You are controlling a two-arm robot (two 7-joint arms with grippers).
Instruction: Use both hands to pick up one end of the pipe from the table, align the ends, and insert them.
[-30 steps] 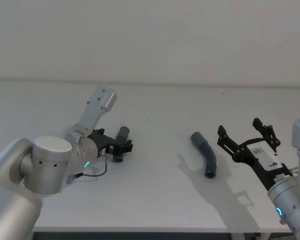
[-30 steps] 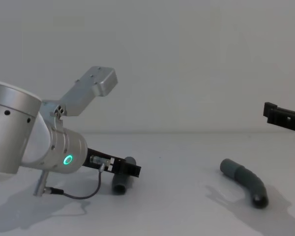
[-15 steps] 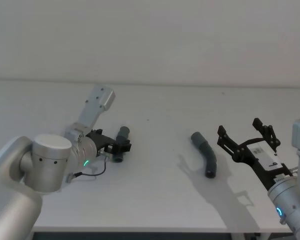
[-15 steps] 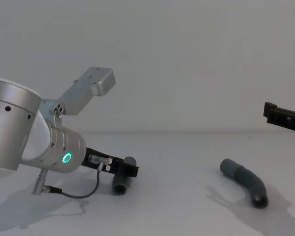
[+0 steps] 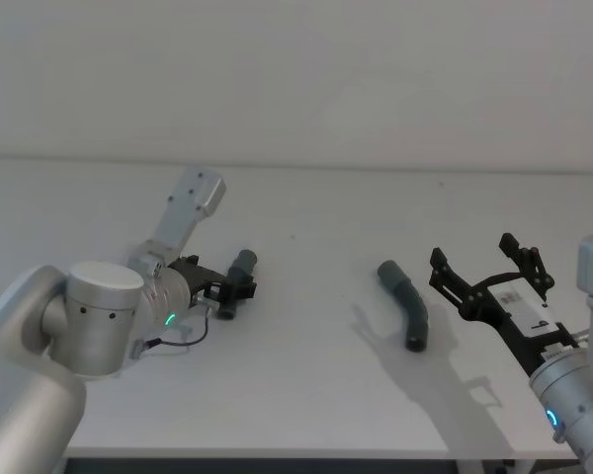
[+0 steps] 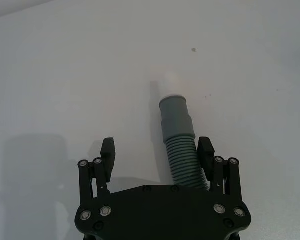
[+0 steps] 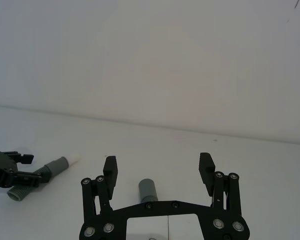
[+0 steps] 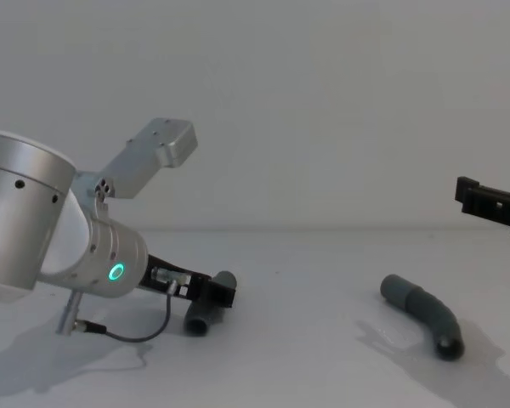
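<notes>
Left black plastic gripper (image 6: 156, 147): fingers spread, straddling straight dark grey ribbed pipe (image 6: 179, 150) on white tabletop (image 5: 306, 395). Right black gripper (image 5: 473, 253): fingers spread, near bent grey pipe (image 5: 407, 306).

Bright, soft, even light washes the white table (image 5: 306, 385) and the wall behind it into nearly one pale tone. Soft-edged grey shadows lie on the table. A broad one spreads from the bent pipe (image 5: 405, 304) toward the front edge, and a fainter one lies beside the left hand (image 6: 157, 145). A green ring light (image 8: 116, 273) glows on the left arm.
</notes>
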